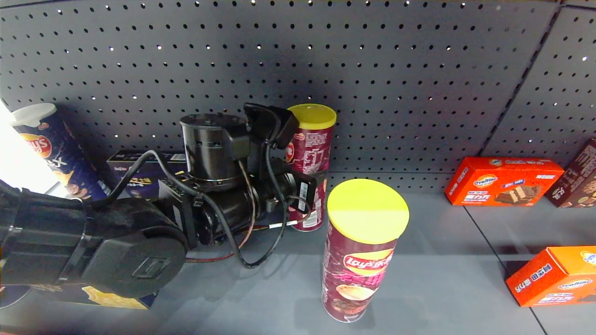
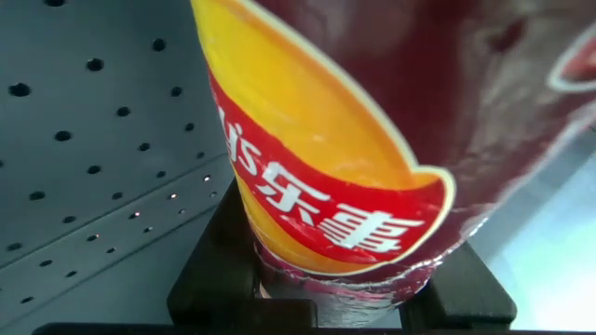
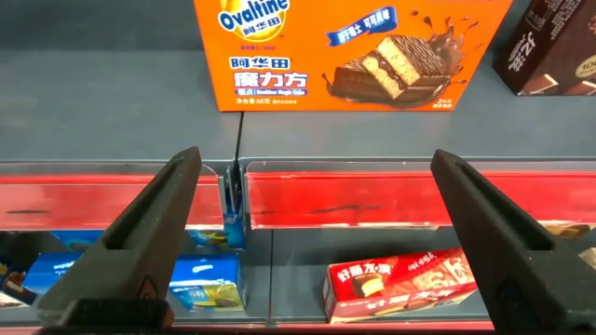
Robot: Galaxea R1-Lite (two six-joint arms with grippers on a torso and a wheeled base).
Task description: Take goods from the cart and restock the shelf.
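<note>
- Closest to the lens is the rear chips can (image 2: 372, 140), maroon with a yellow-and-red band. It sits between the two black fingers (image 2: 219, 279) of my left tool (image 2: 340, 288), which is clamped on its lower body.
- From the head view I see this can upright at centre frame, close to the pegboard (image 1: 372, 70), with its yellow lid on. My left arm comes in from the lower left to meet it.
- Just right of centre and lower in the frame, a front chips can (image 1: 363, 251) stands upright on the grey shelf (image 1: 433, 279). It has the same maroon body and yellow lid, and nothing grips it.
- At the far left a blue chips can (image 1: 51, 149) with a white lid leans, and a dark blue box (image 1: 139, 172) lies behind my arm.
- On the right lie two orange boxes, one by the pegboard (image 1: 505, 180) and one at the lower right edge (image 1: 554, 277).
- My right tool (image 3: 321, 242) is spread wide and holds nothing. It faces a red shelf rail (image 3: 372, 195) with a red box (image 3: 400, 284) on the level beneath.
</note>
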